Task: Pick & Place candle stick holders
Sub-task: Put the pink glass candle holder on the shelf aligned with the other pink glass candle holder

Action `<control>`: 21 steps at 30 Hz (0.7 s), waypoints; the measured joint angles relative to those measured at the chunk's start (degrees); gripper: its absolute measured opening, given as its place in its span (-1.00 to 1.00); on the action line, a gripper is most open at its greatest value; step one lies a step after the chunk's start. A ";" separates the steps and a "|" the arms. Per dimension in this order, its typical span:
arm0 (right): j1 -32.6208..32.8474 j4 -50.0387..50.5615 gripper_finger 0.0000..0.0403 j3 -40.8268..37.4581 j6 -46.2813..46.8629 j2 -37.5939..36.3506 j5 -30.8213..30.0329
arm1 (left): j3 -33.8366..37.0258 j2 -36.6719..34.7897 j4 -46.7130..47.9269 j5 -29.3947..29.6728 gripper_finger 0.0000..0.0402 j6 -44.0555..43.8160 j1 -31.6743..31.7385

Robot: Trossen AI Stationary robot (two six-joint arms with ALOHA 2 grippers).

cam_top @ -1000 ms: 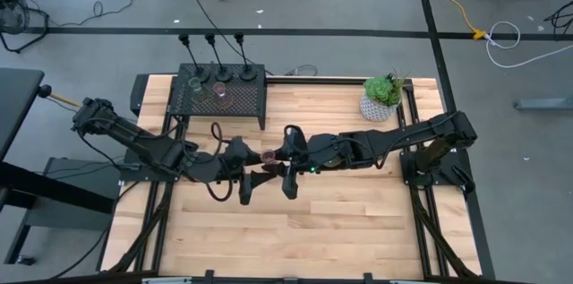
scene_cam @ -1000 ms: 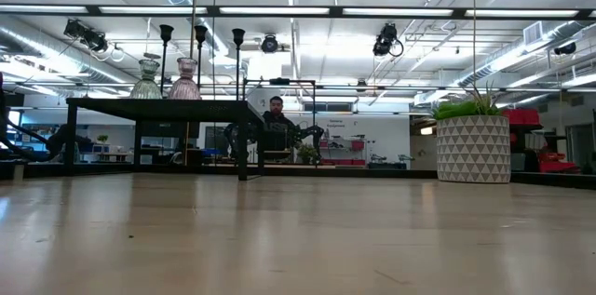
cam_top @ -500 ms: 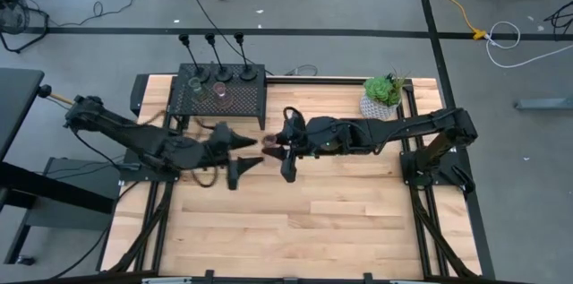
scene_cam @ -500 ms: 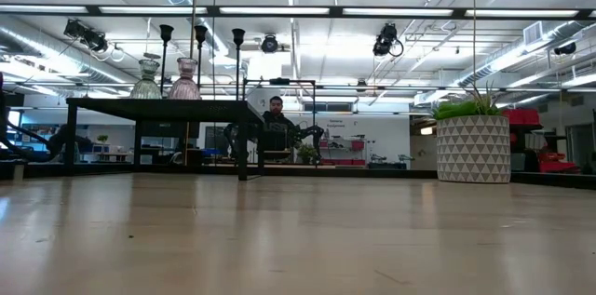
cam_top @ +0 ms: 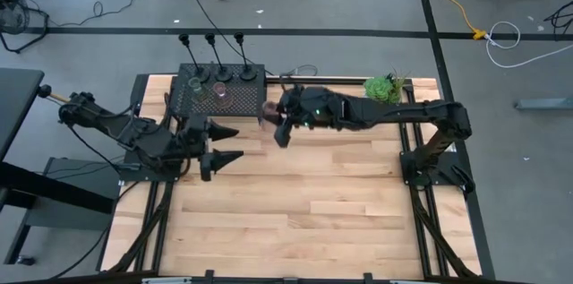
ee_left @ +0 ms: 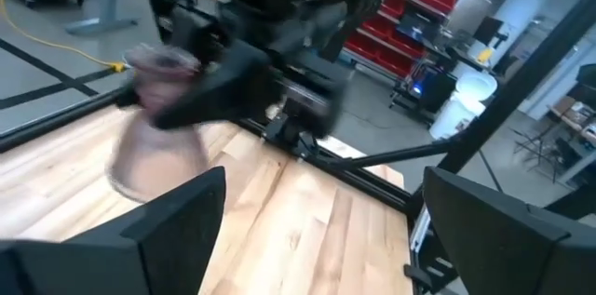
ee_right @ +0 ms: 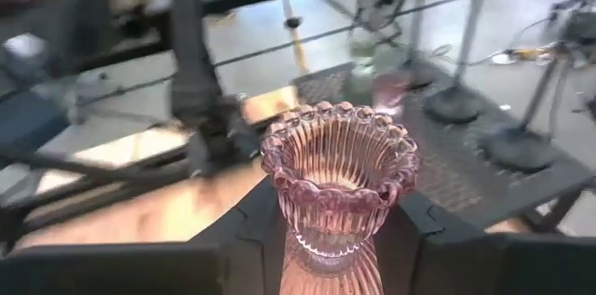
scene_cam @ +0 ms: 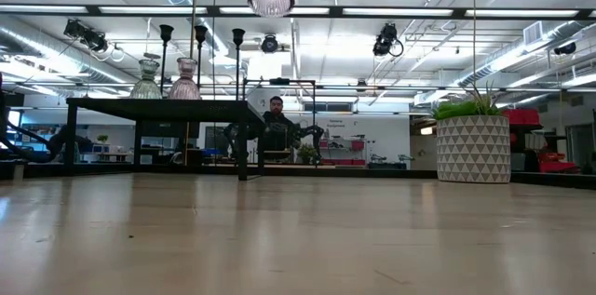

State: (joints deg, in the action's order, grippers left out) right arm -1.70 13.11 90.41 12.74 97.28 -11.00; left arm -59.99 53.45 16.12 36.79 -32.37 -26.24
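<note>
A: Status of the right pincer point(cam_top: 271, 116)?

B: It pinches a pinkish glass holder point(ee_right: 338, 179), one finger against each side, fluted rim upward and the long axis upright. The low view shows the holder hanging high in the air, well clear of the worktop point(cam_top: 304, 203).

A: Where does it stand against the drop point?

B: On the overhead clock face the black mesh box point(cam_top: 221, 88) sits at about eleven o'clock on the worktop. The carried holder is just off the box's right end, so the box lies toward nine o'clock from the pincer. My judgement: the coming move turns on that short sideways gap, then a descent with the holder kept upright.

A: What occupies the box already?

B: A pale green glass holder point(cam_top: 196, 87) and a second pinkish glass holder point(cam_top: 218, 90) on the mesh top, with three black stemmed holders point(cam_top: 220, 73) along the far edge. The free mesh appears to be at the right end, nearest the carried piece. I cannot tell the exact clearance.

A: And the left pincer point(cam_top: 226, 142)?

B: Fingers spread wide, nothing between them, at about nine o'clock over the worktop's left side, just in front of the box. The right arm is the one placed to finish.

A: Risk?

B: A tilted descent could catch the neighbouring pinkish holder. The potted plant point(cam_top: 383, 90) is apart at one o'clock.
</note>
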 joint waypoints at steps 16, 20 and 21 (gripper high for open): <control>-12.76 -17.40 -0.45 -0.07 2.69 11.18 8.68 | 0.00 0.52 -1.18 0.52 0.79 0.50 -0.25; -13.02 -20.52 -0.45 -0.07 3.05 14.72 9.00 | 0.00 0.55 -1.16 0.69 0.79 0.55 -0.24; -13.15 -20.86 -0.45 -0.07 3.11 15.45 9.06 | 0.00 0.55 -1.15 0.69 0.79 0.53 -0.24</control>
State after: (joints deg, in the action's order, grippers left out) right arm -14.86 -7.75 90.34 15.85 112.73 -1.95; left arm -59.99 54.00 14.96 37.47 -31.83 -26.48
